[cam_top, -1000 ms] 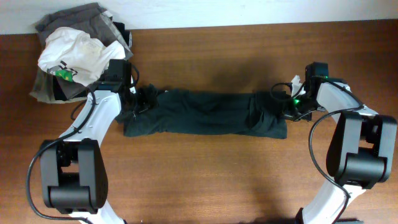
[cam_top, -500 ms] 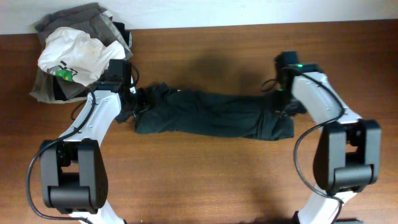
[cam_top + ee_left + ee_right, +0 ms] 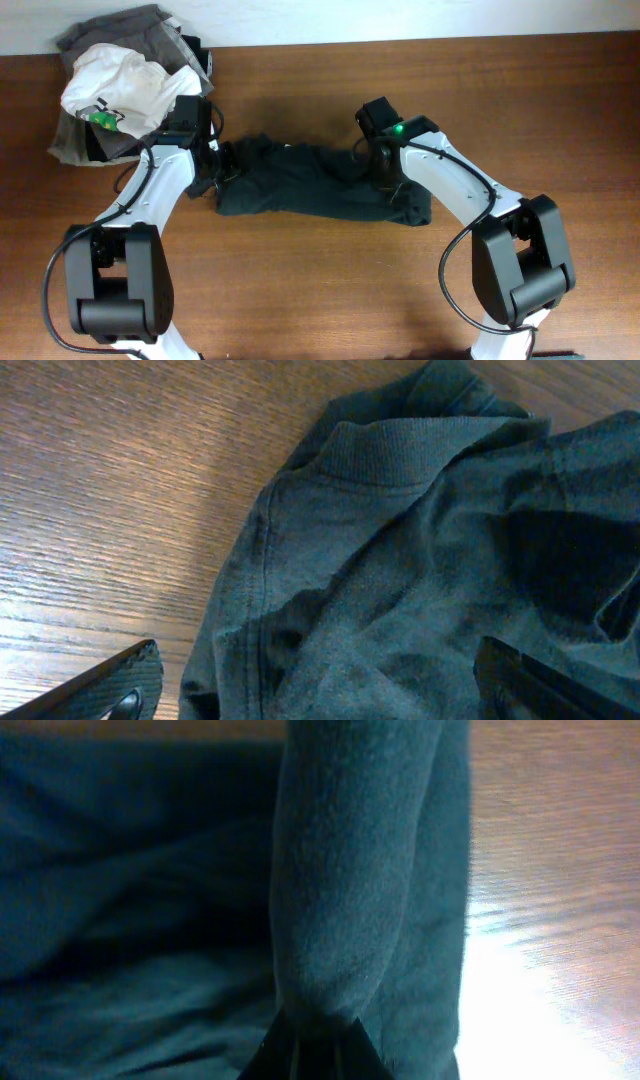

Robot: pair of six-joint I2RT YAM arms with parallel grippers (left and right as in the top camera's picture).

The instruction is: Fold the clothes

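Lying bunched, the dark T-shirt is pinched by the right claw; left claw gapes.

One dark T-shirt bunched in a long strip across wooden table, left pincer at its left end, right pincer at its upper edge right of middle, white garment heaped on grey garments, top-left corner.
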